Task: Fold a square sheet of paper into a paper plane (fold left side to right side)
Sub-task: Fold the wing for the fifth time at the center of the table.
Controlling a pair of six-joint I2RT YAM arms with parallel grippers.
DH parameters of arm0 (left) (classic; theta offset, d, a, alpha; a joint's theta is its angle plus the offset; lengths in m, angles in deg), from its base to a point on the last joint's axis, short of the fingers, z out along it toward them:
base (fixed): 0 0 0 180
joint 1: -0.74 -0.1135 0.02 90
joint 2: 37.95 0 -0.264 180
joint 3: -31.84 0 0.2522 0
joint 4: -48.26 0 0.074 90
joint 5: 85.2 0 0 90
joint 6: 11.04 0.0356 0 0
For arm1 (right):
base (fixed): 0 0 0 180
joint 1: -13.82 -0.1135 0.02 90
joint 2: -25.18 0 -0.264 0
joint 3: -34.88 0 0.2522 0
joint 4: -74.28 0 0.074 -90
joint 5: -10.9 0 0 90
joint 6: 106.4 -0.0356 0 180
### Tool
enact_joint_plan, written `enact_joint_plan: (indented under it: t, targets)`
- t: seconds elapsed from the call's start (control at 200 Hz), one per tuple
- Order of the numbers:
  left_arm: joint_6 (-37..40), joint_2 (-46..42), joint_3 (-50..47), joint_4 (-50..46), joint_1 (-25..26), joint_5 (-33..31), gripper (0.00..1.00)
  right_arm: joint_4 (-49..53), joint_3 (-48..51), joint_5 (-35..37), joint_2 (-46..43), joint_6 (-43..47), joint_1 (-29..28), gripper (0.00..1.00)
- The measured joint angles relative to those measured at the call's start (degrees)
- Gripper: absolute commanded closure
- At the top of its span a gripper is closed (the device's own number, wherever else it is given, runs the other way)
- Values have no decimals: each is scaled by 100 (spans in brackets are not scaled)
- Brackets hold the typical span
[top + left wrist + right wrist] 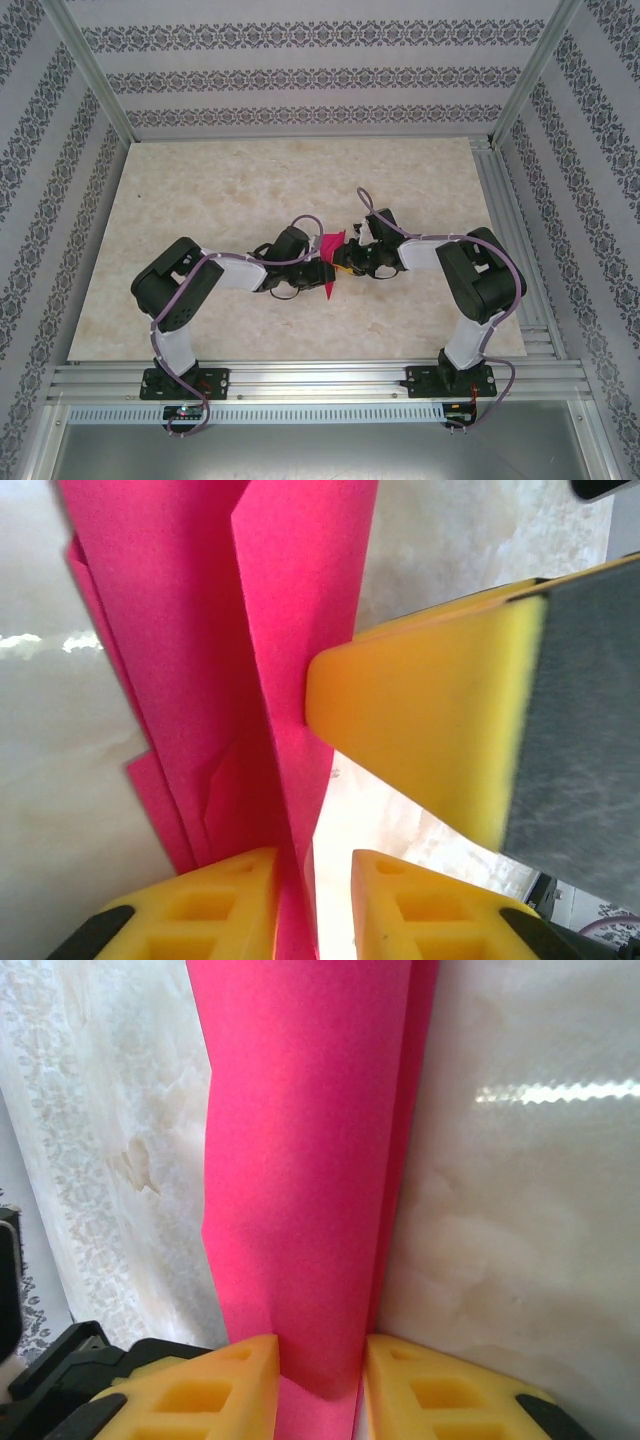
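I see the surface (200, 190) free L & R of the arms. Folded sheet of paper (332, 243) sits mid-surface, betw both. Left gripper (312, 860) is slightly open, with the paper in its gap touching one finger. Right gripper (320, 1345) is clamped on the sheet.

1 sheet of paper (332, 245), 1 table (250, 180), 2 tools: left tool (315, 865), right tool (320, 1350).

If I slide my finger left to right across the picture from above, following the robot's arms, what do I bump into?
First the black left arm → left claw → bright pink folded paper sheet → right claw → black right arm.
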Motion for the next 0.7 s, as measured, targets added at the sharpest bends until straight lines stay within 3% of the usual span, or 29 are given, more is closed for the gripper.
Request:
enact_joint_plan:
  t: [0.335, 0.699]
  targets:
    - [221, -1043, -9, -684, -566, 24, 68, 2, -4, 0, 0, 0, 0, 72]
    - [420, -195, 737, -1099, -802, 199, 70, 20, -11, 0, 2, 0, 0, 71]
